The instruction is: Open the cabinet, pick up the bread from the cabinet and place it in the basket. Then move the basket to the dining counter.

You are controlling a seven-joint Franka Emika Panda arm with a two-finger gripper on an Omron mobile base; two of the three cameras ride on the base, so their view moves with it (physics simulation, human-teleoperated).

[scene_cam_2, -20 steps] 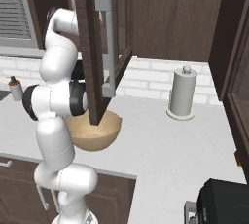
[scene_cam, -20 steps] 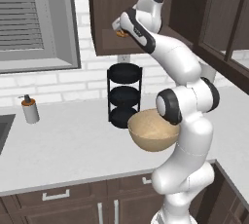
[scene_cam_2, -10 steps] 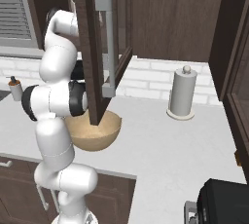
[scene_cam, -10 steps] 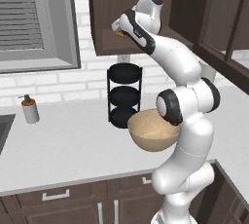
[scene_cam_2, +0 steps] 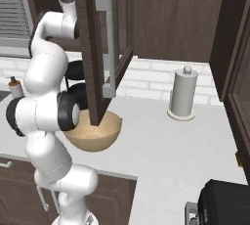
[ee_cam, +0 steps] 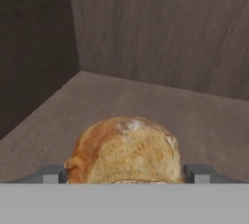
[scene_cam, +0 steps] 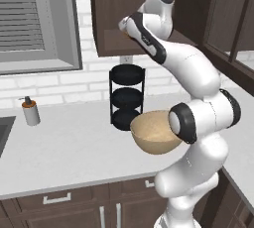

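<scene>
- Left base view: bread (scene_cam: 127,32) is glimpsed at the gripper (scene_cam: 124,28), which is reached up into the cabinet (scene_cam: 130,11); the basket (scene_cam: 155,132) stands on the counter below the cabinet.
- Right base view: cabinet door (scene_cam_2: 101,48) is seen swung open above the basket.
- Hand view: bread lies on the cabinet shelf (ee_cam: 121,101), bracketed by spread fingertips (ee_cam: 52,174) that appear just at its sides; the picking step is judged unfinished, and closing, then lifting out, is called for.

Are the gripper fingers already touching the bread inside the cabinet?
Cannot tell. In the hand view the fingertips flank the bread closely on both sides, but no gap or contact shows plainly.
</scene>
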